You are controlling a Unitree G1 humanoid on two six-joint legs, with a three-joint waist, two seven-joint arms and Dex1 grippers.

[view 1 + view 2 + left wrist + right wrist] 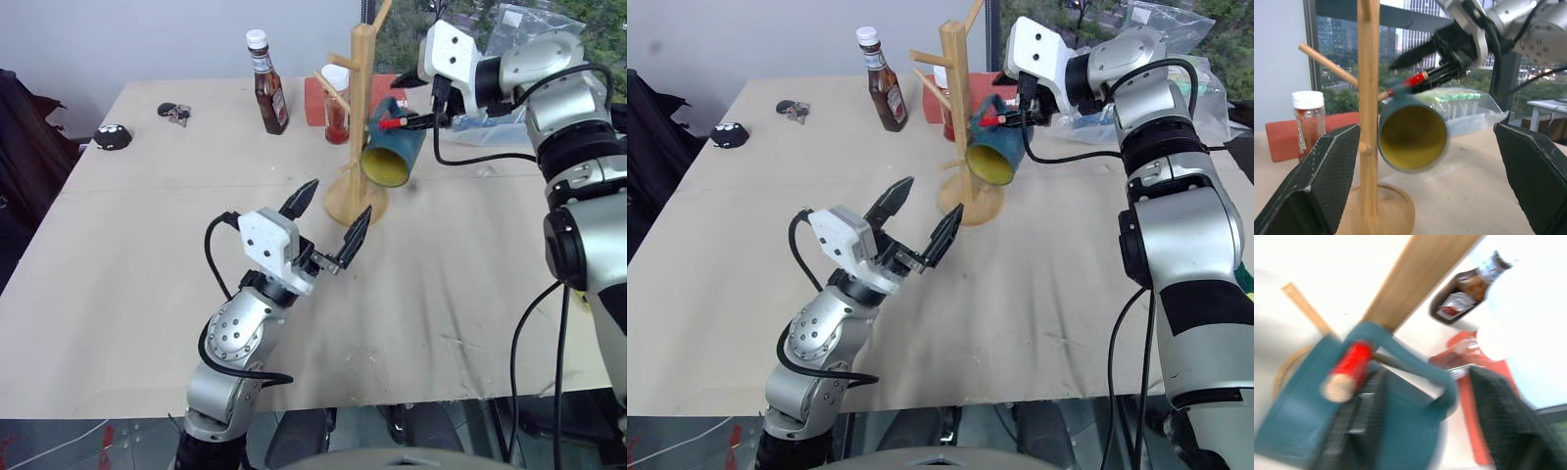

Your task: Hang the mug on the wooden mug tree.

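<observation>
The dull teal-blue mug with a yellow inside hangs by its loop handle on a red-tipped peg of the tall light-wood mug tree, tipped so its open mouth faces toward the robot and down. The tree's round base stands on the pale wooden desk. The right gripper is right at the mug's handle, its black fingers on either side of the loop; in the right wrist view the fingers look spread apart with the handle between them, not pinching it. Behind the tree stand a brown sauce bottle with a white cap, a red-filled jar with a white lid and a flat red block. The left gripper hovers above the desk nearer the robot, well apart from the tree, jaws wide and empty.
</observation>
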